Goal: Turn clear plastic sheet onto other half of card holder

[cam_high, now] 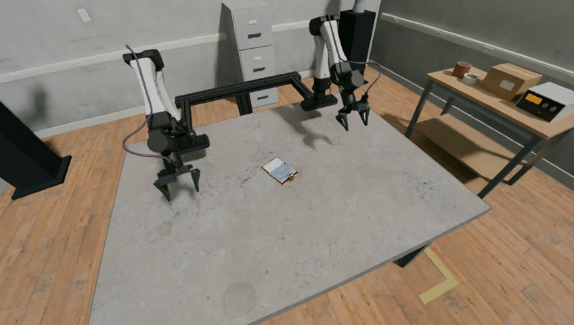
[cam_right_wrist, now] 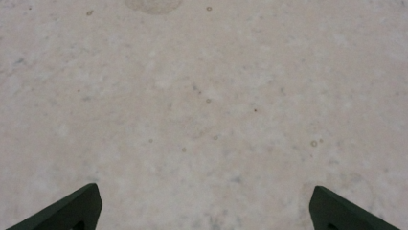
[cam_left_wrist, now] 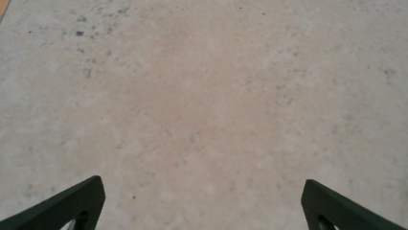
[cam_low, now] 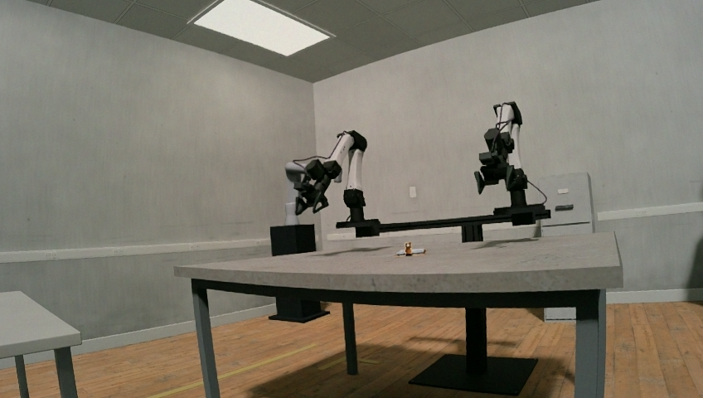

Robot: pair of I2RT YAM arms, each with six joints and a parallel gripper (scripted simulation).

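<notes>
Grey stone-like tabletop (cam_high: 290, 245) (cam_low: 399, 279) (cam_left_wrist: 201, 96) (cam_right_wrist: 206, 96) is stretching between its near edge and the card holder (cam_high: 275, 169) (cam_low: 418, 251), which is lying open, bare surface surrounding it. The exterior view is showing the strap (cam_high: 292, 175) (cam_low: 408, 247) standing up; the wrist views are framing tabletop, the left's including a floor corner. Right gripper (cam_high: 183, 195) (cam_low: 307, 211) (cam_right_wrist: 205, 186) and left gripper (cam_high: 357, 126) (cam_low: 494, 191) (cam_left_wrist: 203, 187) are hanging fingers-down, spread wide, gripping nothing.
</notes>
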